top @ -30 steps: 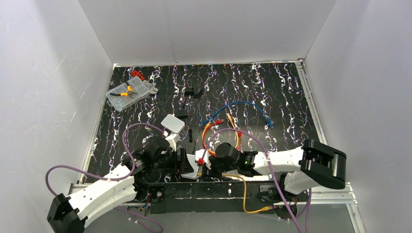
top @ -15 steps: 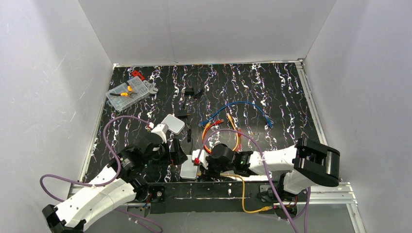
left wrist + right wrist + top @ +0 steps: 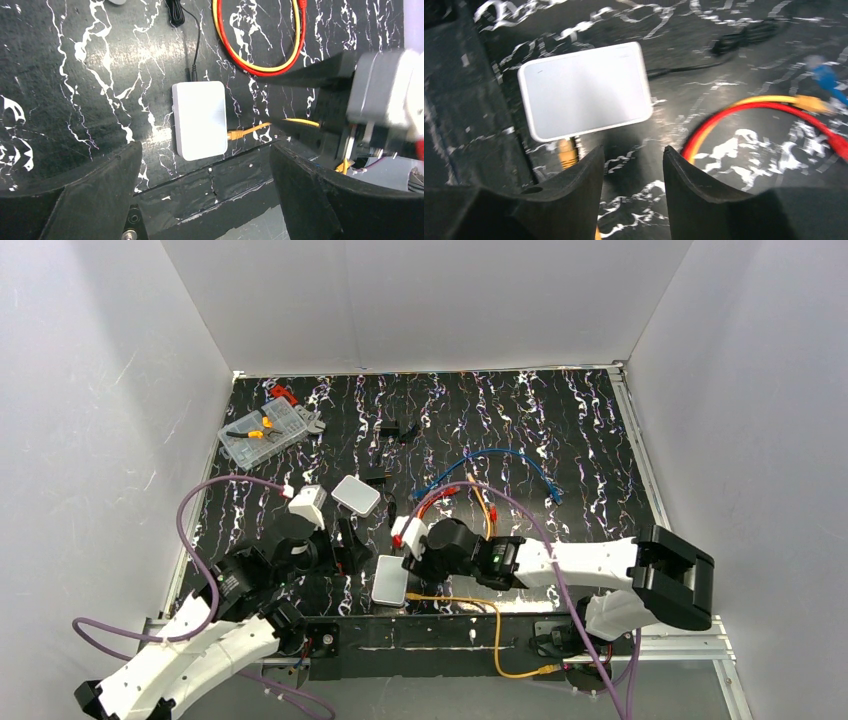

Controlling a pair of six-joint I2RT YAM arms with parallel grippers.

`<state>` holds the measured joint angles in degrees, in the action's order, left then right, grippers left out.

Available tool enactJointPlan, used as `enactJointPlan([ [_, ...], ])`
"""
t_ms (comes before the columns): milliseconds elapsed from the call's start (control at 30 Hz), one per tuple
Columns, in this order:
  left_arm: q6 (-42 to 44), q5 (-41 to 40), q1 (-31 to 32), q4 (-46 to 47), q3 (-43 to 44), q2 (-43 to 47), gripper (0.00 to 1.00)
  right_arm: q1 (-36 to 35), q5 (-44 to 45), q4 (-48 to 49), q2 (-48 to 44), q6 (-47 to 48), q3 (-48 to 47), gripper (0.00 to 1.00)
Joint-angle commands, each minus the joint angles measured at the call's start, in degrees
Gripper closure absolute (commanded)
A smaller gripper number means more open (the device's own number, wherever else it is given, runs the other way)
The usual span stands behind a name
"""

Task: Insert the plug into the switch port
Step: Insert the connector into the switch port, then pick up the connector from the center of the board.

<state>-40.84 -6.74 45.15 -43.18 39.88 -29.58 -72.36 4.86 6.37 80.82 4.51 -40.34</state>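
The pale grey-white switch box [image 3: 390, 580] lies flat on the black marbled mat near the front edge. An orange plug [image 3: 239, 133] on an orange cable [image 3: 470, 600] sits with its tip in the switch port in the box's edge; the right wrist view shows the plug [image 3: 568, 152] meeting the box [image 3: 584, 97]. My left gripper [image 3: 206, 148] hangs above the box [image 3: 200, 120], jaws wide open and empty. Beside the plug, my right gripper [image 3: 631, 155] is open with nothing between its fingers.
A smaller squarer white box [image 3: 356, 495] lies behind the switch. Red and yellow cable loops [image 3: 455, 508] and a blue cable [image 3: 500, 455] lie mid-mat. A clear parts case [image 3: 268, 432] sits far left. A thin black lead [image 3: 192, 75] ends just behind the switch.
Both grippers have opened. The right one let go of the orange plug and drew back. The left one released the switch box, which now lies flat, and moved left and away.
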Motion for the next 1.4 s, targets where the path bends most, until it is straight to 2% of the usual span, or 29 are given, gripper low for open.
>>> enactJointPlan([
  [0, 3.1, -2.9, 0.2, -4.0, 3.6, 1.6, 0.02, 4.0, 9.1, -5.4, -3.4, -3.6, -5.5, 0.47],
  [333, 8.8, -3.4, 0.3, -6.1, 8.4, 5.0, 0.02, 13.5, 16.6, -12.4, -6.8, -11.0, -11.5, 0.47],
  [500, 10.0, -2.8, 0.2, -5.0, 7.1, 7.1, 0.02, 18.6, 14.0, -15.6, -5.5, -15.4, -15.7, 0.46],
  [667, 10.4, -2.7, 0.2, -4.3, 5.9, 9.0, 0.02, 19.2, 14.4, -14.6, -2.6, -13.7, -19.0, 0.38],
  [833, 10.8, -2.4, 0.2, -3.5, 5.3, 9.5, 0.02, 19.5, 13.6, -15.6, 2.0, -13.4, -24.2, 0.37],
  [1100, 11.0, -2.4, 0.3, -3.4, 5.2, 9.3, 0.02, 19.5, 4.6, -17.1, 10.2, -13.4, -32.8, 0.37],
  [1367, 10.8, -2.7, 0.3, -3.4, 5.1, 9.5, 0.02, 19.5, 1.4, -19.3, 18.6, -14.1, -41.2, 0.36],
])
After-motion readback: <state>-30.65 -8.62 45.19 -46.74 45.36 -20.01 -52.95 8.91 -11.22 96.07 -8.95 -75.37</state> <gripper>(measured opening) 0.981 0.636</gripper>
